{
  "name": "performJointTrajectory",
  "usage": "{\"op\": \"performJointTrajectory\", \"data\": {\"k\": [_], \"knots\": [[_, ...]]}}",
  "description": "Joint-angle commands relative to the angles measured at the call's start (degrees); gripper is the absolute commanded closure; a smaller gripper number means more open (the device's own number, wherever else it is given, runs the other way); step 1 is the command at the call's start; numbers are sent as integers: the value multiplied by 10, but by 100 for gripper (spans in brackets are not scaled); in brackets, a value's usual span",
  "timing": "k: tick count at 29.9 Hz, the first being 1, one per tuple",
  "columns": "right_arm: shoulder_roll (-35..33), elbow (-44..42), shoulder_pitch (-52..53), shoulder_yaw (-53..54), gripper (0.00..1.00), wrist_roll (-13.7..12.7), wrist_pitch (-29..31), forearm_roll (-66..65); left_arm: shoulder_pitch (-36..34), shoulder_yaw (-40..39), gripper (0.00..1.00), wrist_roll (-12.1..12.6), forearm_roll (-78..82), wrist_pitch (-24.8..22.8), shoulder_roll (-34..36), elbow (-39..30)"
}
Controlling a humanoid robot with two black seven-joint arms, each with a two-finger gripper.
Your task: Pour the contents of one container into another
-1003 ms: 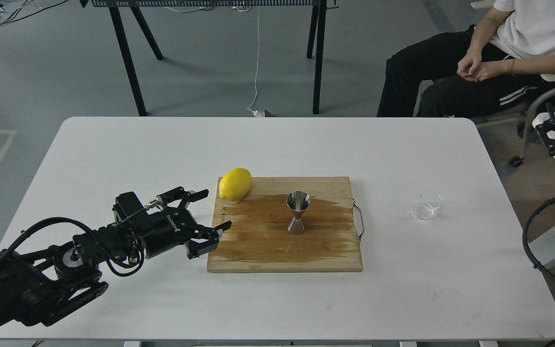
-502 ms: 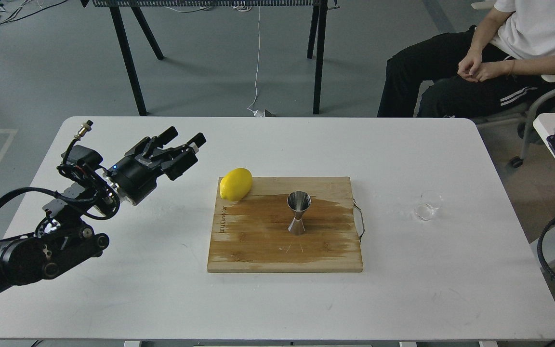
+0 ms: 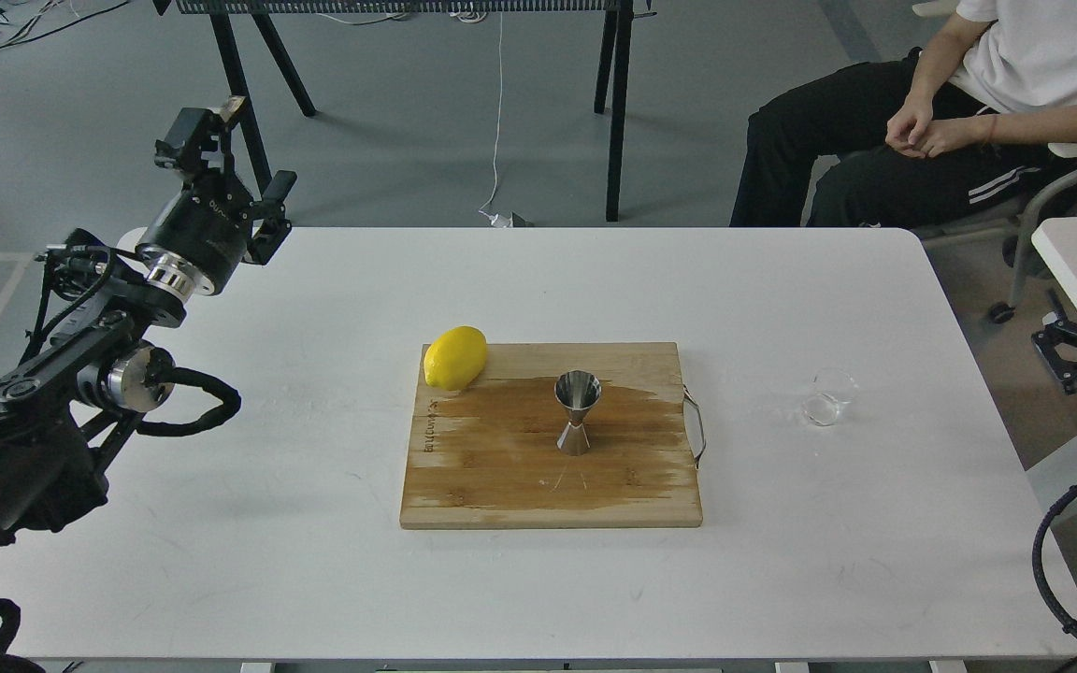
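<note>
1. Jigger point(image 3: 578, 412) stands upright mid cutting board point(image 3: 501, 486), lemon point(image 3: 455, 357) at its far left corner.
2. Glass cup point(image 3: 828, 397) sits on the table point(image 3: 782, 579), well right.
3. Left gripper point(image 3: 235, 168) is raised far left, fingers apart, empty.
4. Right gripper point(image 3: 1067, 360) is at the right edge; spread unclear.

The lemon point(image 3: 455, 357) was bright yellow, the jigger point(image 3: 577, 412) shiny silver, the glass cup point(image 3: 828, 397) colourless, the cutting board point(image 3: 501, 477) brown with a darker wet patch, the tabletop point(image 3: 314, 561) white.
</note>
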Motion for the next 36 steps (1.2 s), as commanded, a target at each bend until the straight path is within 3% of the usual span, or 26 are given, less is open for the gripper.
{"op": "performJointTrajectory", "data": {"k": [1,6,13,16,22,36], "knots": [[4,52,-55,-10,0,-4,0,71,-5,4,0,0,-67,-42,-34,43],[15,122,-80,-42,0,-21,-15,106,-6,-1,0,0,-75,-49,-62,81],[52,196,-99,-48,0,-37,-217,155,-5,0,0,0,-85,-49,-66,81],[77,192,-92,-46,0,-42,-273,153,-7,-1,0,0,-87,-49,-64,81],[85,157,-72,-52,0,-51,-293,147,-8,-1,0,0,-87,-50,-62,81],[151,12,31,-102,0,-62,-280,102,-4,1,0,0,-85,-48,-61,81]]}}
